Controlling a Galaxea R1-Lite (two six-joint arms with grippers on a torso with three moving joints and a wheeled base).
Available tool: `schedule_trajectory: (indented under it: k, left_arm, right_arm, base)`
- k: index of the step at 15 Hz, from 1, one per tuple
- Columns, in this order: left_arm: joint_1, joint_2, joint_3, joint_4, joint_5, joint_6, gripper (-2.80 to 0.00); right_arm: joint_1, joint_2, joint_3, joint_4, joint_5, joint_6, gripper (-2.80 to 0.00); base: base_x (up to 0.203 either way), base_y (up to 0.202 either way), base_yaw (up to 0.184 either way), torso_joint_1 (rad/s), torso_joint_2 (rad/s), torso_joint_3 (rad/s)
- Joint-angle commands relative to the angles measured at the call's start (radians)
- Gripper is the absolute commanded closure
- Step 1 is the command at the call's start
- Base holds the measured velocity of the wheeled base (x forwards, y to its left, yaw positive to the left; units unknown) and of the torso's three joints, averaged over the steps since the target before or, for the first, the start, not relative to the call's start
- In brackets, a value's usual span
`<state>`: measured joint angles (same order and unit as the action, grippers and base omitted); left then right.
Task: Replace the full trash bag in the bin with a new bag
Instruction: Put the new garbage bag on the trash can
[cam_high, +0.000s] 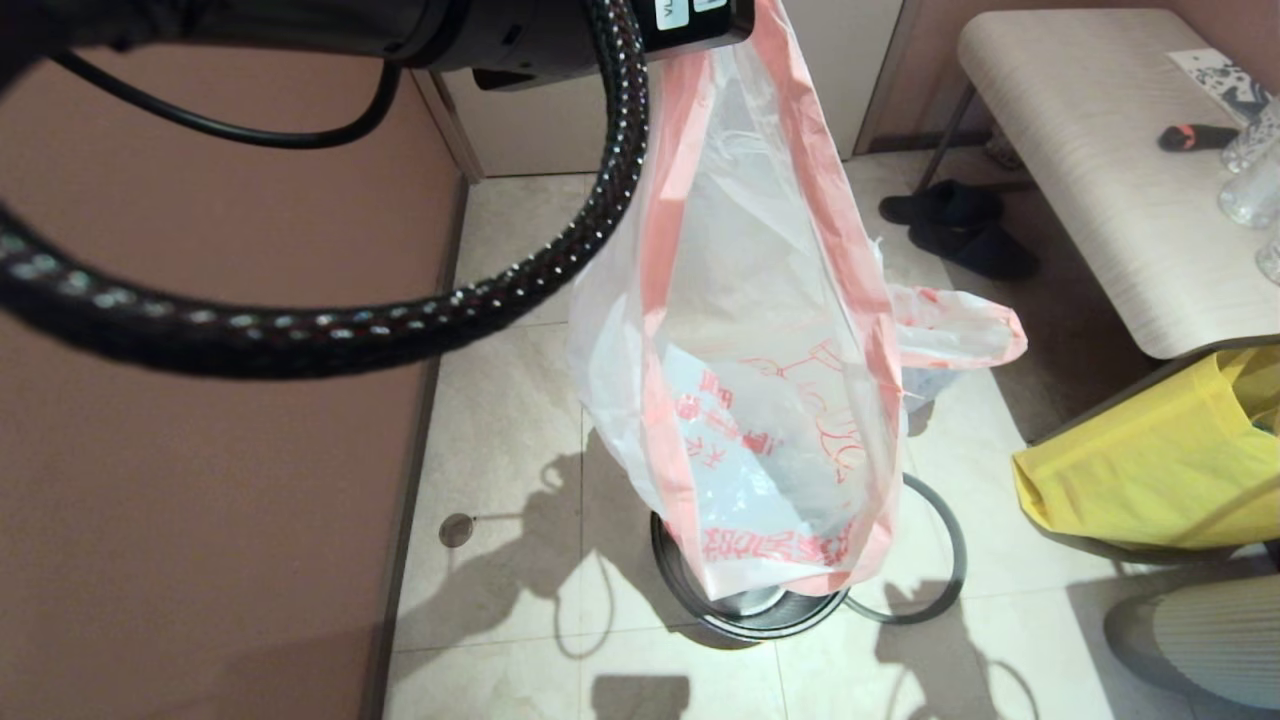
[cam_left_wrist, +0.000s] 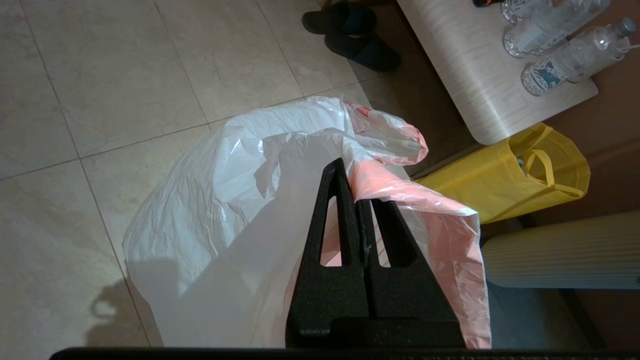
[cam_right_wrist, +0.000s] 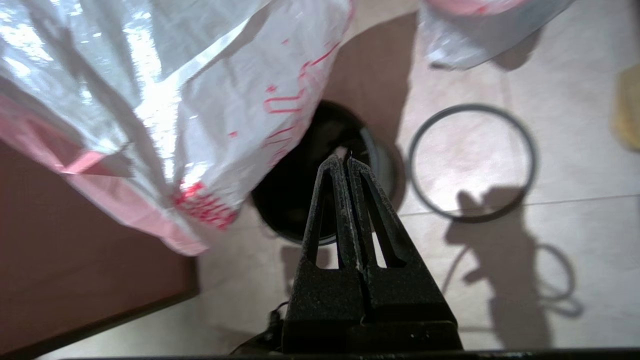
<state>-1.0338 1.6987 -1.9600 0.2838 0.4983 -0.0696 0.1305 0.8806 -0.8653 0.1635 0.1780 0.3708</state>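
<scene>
The new bag (cam_high: 760, 330), limp translucent white with a pink-red rim band and red print, hangs from my left gripper (cam_left_wrist: 356, 194). That gripper is shut on the bag's pink rim, high above the floor. The bag's bottom dangles over the open black bin (cam_high: 770, 612), which also shows in the right wrist view (cam_right_wrist: 300, 200). The grey ring rim (cam_high: 948, 545) lies on the tiles beside the bin. Behind it on the floor sits the full trash bag (cam_high: 960, 335), mostly hidden by the hanging bag. My right gripper (cam_right_wrist: 346, 160) is shut and empty above the bin.
A big yellow bag (cam_high: 1150, 470) stands at the right under a pale wooden table (cam_high: 1090, 170) holding clear bottles (cam_left_wrist: 560, 45). Black slippers (cam_high: 960, 225) lie by the table leg. A brown wall (cam_high: 200, 450) bounds the left. A grey ribbed object (cam_high: 1200, 640) sits at the lower right.
</scene>
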Motion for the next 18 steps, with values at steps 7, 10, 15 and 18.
schedule_trajectory:
  k: [7,10,15,18]
  left_arm:
    - [-0.003,0.04,0.016,0.004,0.005,-0.004,0.0]
    - [-0.031,0.057,0.017,0.006,0.011,-0.003,0.0]
    - [-0.048,0.056,0.016,0.009,0.013,0.001,0.0]
    - [-0.059,0.055,0.016,0.006,0.013,0.001,0.0]
  right_arm:
    - [0.425,0.338,-0.114,-0.067,-0.083,-0.167,-2.8]
    - [0.536,0.438,-0.111,-0.158,-0.252,-0.384,-2.8]
    - [0.585,0.54,-0.111,-0.418,-0.35,-0.605,-2.8]
    - [0.587,0.569,-0.131,-0.437,-0.35,-0.618,-2.8]
  base:
    - [0.0,0.0,0.0,0.0,0.0,0.0]
    - [0.0,0.0,0.0,0.0,0.0,0.0]
    - [0.0,0.0,0.0,0.0,0.0,0.0]
    - [0.0,0.0,0.0,0.0,0.0,0.0]
